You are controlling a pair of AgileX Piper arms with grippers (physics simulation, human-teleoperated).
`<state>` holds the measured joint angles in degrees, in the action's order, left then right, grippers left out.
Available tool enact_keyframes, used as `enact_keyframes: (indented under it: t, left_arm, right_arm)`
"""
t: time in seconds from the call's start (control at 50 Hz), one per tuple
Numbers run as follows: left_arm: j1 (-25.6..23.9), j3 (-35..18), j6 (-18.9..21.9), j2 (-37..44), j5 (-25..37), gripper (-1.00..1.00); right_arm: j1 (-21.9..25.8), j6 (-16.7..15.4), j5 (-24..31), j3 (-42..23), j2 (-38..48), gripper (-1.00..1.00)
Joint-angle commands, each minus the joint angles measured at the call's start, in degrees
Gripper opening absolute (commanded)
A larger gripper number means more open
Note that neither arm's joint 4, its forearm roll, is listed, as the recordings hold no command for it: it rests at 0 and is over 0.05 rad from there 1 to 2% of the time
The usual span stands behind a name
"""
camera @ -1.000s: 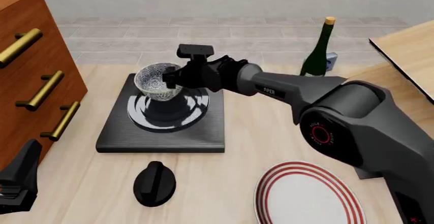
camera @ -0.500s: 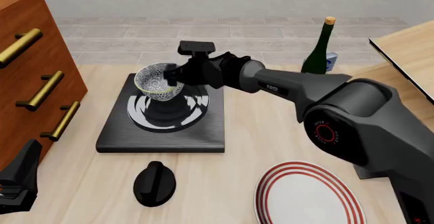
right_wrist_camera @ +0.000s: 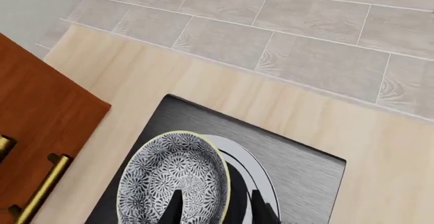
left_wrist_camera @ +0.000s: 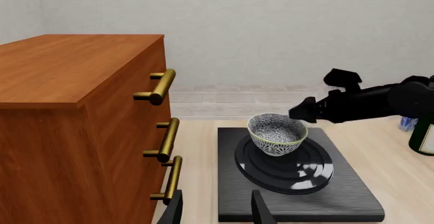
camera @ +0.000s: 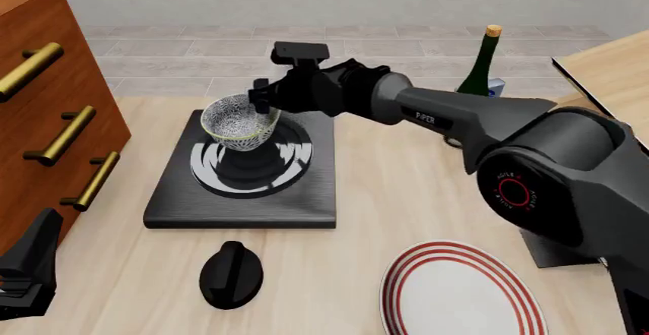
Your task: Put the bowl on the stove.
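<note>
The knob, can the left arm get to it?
Probably yes. The left gripper sits low at the near left, and only bare table lies between it and the knob.

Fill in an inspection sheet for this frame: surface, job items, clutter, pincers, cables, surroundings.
Surface: light wood table.
Job items: speckled bowl upright on the burner rings of the black stove.
Clutter: black knob, red-striped plate, green bottle.
Pincers: right pincer at the bowl's rim, fingers on either side of it; cannot tell whether it grips. Left pincer open, low beside the drawers, holding nothing.
Cables: nothing seen.
Surroundings: wooden drawer unit with brass handles, tiled floor, second tabletop corner.
</note>
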<state>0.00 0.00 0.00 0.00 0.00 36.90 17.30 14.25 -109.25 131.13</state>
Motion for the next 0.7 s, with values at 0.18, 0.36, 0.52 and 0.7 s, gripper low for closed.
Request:
enact_keyframes:
  t: [0.18,0.36,0.52,0.7]
  left_arm:
    - [0.0,0.0,0.0,0.0,0.0,1.00]
    - [0.0,0.0,0.0,0.0,0.0,1.00]
    - [0.0,0.0,0.0,0.0,0.0,1.00]
    - [0.0,0.0,0.0,0.0,0.0,1.00]
  right_arm:
    - [0.4,-1.6,-2.1,7.0,-6.9,1.00]
    - [0.9,-2.6,-4.6,12.3,-11.3,1.00]
    - [1.1,-3.4,-7.1,17.2,-15.3,1.00]
    - [1.2,-4.5,-8.9,21.7,-19.7,1.00]
